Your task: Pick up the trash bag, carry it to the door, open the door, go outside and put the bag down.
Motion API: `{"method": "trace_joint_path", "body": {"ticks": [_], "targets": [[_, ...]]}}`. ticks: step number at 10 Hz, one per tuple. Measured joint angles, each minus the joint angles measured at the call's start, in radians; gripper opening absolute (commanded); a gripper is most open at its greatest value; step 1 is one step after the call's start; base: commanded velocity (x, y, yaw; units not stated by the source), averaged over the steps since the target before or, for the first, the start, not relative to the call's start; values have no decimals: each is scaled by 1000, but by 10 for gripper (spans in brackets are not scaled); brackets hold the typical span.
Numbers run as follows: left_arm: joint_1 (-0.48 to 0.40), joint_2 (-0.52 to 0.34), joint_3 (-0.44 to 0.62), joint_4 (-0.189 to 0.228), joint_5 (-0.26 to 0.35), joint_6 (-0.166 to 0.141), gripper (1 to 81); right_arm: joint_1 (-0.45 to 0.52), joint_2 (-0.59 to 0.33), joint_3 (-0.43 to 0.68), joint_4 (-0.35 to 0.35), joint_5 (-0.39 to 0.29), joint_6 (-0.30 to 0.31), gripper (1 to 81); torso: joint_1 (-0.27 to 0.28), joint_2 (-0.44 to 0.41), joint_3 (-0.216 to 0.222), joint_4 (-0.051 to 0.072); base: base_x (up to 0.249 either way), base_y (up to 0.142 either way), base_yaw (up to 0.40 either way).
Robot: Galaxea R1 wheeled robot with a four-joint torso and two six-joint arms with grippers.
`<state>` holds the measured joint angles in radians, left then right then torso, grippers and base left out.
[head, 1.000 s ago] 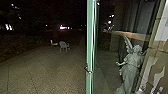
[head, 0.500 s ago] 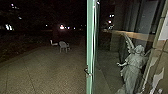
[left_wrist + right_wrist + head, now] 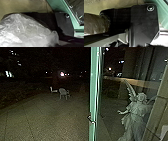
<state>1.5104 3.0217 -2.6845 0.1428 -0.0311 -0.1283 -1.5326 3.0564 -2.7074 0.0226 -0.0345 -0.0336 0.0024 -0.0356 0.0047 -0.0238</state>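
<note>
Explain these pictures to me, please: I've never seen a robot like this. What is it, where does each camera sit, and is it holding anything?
It is a wheeled robot with a bending torso and two arms. The head view looks forward and down from high up: a green door edge with a handle, a paved yard with a pale chair, and a winged statue beyond the glass. The other two come from cameras on its wrists. The wide dark plate there is part of the robot. The left wrist view shows clear, crinkled plastic, probably the trash bag; brownish plastic shows in the right wrist view. Whether either is gripped, I can't tell.
</note>
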Motion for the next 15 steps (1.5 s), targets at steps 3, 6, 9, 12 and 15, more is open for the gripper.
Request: {"method": "trace_joint_path", "body": {"ticks": [3, 6, 9, 12, 15], "targets": [[3, 0, 0, 0, -2, 0, 10, 0, -1, 0, 0, 0, 0, 811, 0, 0, 0, 0, 84, 0, 0], [-1, 0, 0, 0, -3, 0, 10, 3, 0, 0, 0, 1, 0, 811, 0, 0, 0, 0, 84, 0, 0], [0, -2, 0, 0, -3, 0, 10, 3, -1, 0, 0, 0, 0, 811, 0, 0, 0, 0, 84, 0, 0], [0, -2, 0, 0, -3, 0, 10, 3, 0, 0, 0, 0, 0, 811, 0, 0, 0, 0, 84, 0, 0], [0, -2, 0, 0, -3, 0, 10, 3, -1, 0, 0, 0, 0, 811, 1, 0, 0, 0, 84, 0, 0]]}}
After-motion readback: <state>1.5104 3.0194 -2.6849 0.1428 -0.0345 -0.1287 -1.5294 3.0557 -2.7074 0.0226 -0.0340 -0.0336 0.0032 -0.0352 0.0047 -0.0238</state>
